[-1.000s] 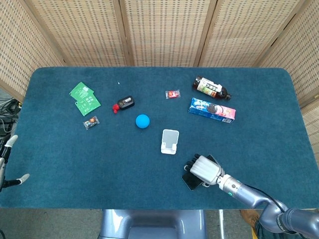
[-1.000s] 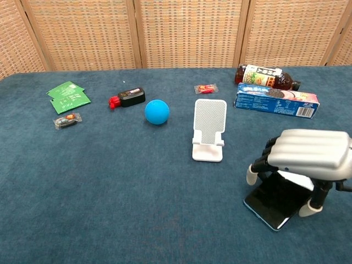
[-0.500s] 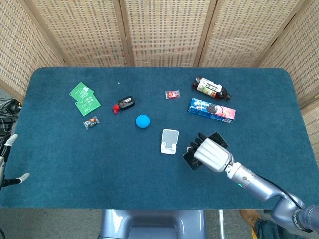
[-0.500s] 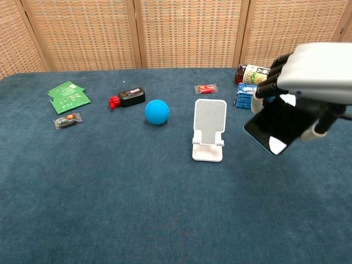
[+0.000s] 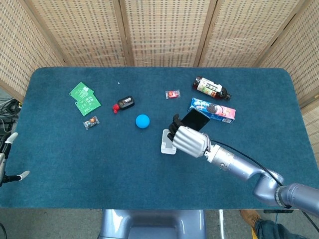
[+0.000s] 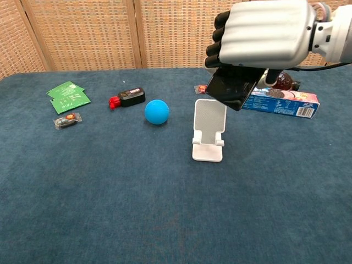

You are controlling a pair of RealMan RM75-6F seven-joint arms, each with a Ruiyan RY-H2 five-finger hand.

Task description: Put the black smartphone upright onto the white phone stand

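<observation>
My right hand [image 5: 188,140] [image 6: 259,34] grips the black smartphone [image 5: 195,120] [image 6: 231,87] and holds it in the air, tilted, just above the white phone stand [image 5: 167,142] [image 6: 209,130]. The stand sits upright on the blue table with nothing on its shelf. In the head view the hand covers a small part of the stand. My left hand [image 5: 7,159] shows only at the left edge of the head view, off the table, fingers apart and holding nothing.
A blue ball [image 5: 142,121] [image 6: 157,111] lies left of the stand. Behind it are a black-and-red item [image 6: 127,98], green packets [image 6: 68,96], a small wrapped sweet [image 6: 67,121], a red wrapper [image 6: 206,88], a blue biscuit box [image 6: 280,103] and a dark bottle [image 5: 211,87].
My right hand has lifted the smartphone off the table near the front edge and carried it up and leftward to above the stand. The left hand has stayed put.
</observation>
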